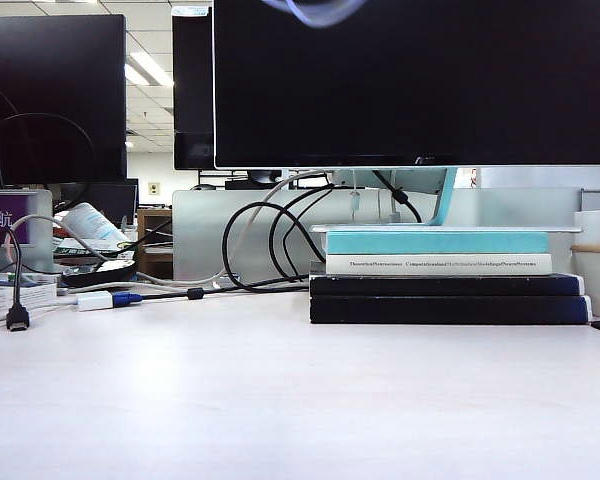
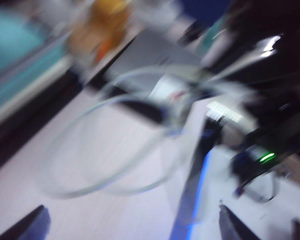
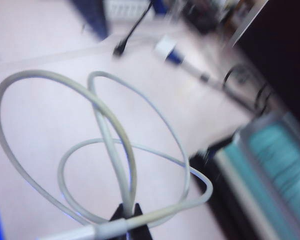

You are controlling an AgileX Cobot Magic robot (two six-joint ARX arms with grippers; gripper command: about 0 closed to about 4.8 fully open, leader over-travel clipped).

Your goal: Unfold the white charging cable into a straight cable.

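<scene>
Thin white charging cable (image 3: pixel 115 165), pale grey-white in looped strands, blurred white in left wrist view (image 2: pixel 115 150). Right gripper (image 3: pixel 129 220) black, closed on the cable; left gripper (image 2: pixel 130 225) with dark, bluish-black fingertips (image 2: pixel 30 225), jaws wide apart. Flat desk top (image 1: pixel 280 400) pale pinkish white. Stack of books (image 1: pixel 445 275): teal cover on top, white spine with black print, two black volumes beneath. Large monitor (image 1: pixel 415 80) black. Small white adapter block with blue plug (image 1: pixel 105 300). Looped black cords (image 1: pixel 270 240). Purple sign with white characters (image 1: pixel 5 215).
</scene>
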